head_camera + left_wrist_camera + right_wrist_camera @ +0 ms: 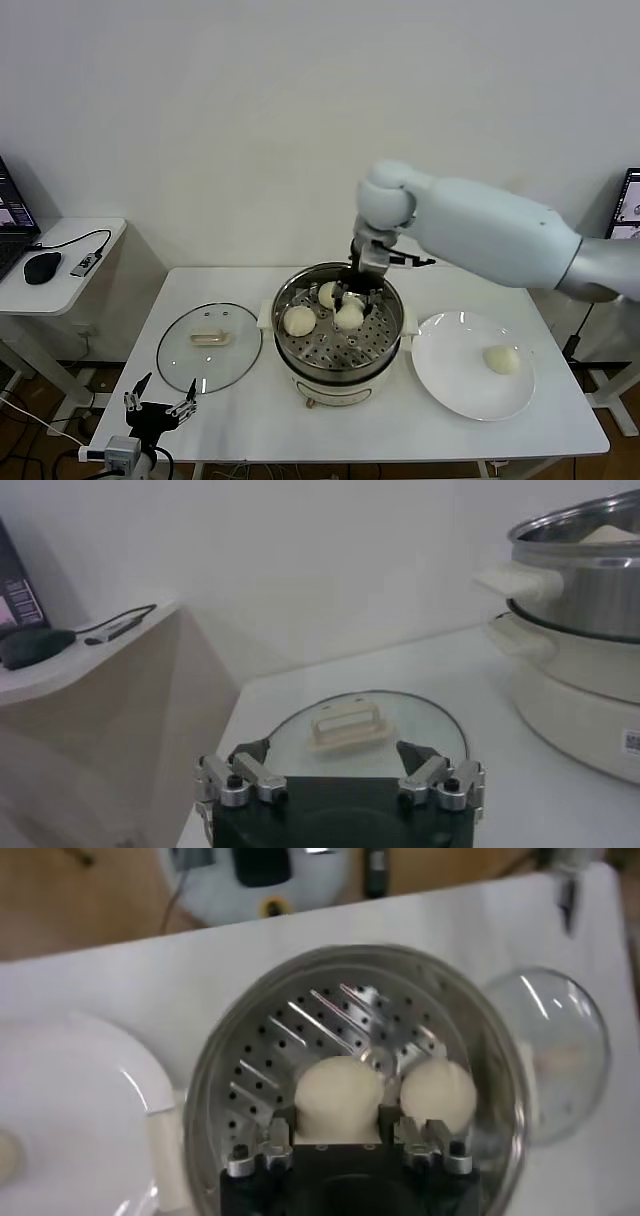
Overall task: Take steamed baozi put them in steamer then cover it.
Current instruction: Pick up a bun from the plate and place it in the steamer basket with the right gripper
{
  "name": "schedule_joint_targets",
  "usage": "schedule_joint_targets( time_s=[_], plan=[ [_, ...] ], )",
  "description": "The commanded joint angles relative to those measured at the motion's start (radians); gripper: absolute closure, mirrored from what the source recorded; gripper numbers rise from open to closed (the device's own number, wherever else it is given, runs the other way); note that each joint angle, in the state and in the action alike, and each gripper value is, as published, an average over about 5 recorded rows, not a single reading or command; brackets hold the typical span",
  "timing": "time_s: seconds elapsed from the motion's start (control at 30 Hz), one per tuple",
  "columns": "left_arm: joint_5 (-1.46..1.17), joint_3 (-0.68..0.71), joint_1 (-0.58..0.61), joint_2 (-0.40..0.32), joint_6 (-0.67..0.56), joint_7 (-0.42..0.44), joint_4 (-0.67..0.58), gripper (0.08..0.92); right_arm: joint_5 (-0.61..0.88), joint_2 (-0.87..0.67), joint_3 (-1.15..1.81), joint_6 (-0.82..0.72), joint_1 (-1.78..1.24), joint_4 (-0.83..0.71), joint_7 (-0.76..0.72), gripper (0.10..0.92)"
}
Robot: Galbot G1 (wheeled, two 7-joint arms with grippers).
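Note:
The steel steamer [345, 368] stands mid-table with three baozi on its perforated tray. My right gripper [352, 300] reaches down into it, shut on one baozi [349, 316] that sits between its fingers [283, 1133] in the right wrist view [338, 1096]. Two more baozi [299, 320] [328, 294] lie beside it, one close to the held one [443, 1096]. A fourth baozi [501, 359] rests on the white plate [455, 370]. The glass lid [209, 345] lies flat to the steamer's left. My left gripper [160, 405] waits open, low at the table's front left, facing the lid [360, 730].
A side table [60, 270] at the far left carries a mouse, a laptop edge and a cable. The steamer's cream handle [515, 580] juts toward the lid. A monitor edge [630, 200] shows at the far right.

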Motion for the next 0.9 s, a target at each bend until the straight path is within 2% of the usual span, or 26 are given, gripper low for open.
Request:
schedule_joint_targets(
  time_s=[0.03, 0.9],
  plan=[
    [-0.004, -0.002, -0.001, 0.0, -0.001, -0.001, 0.003, 0.177, -0.186, 0.065, -0.014, 0.084, -0.057, 0.048, 0.027, 0.516],
    [-0.004, 0.0, -0.007, 0.001, 0.0, 0.001, 0.018, 0.177, -0.21, 0.08, -0.01, 0.046, -0.138, 0.039, 0.039, 0.516]
  ],
)
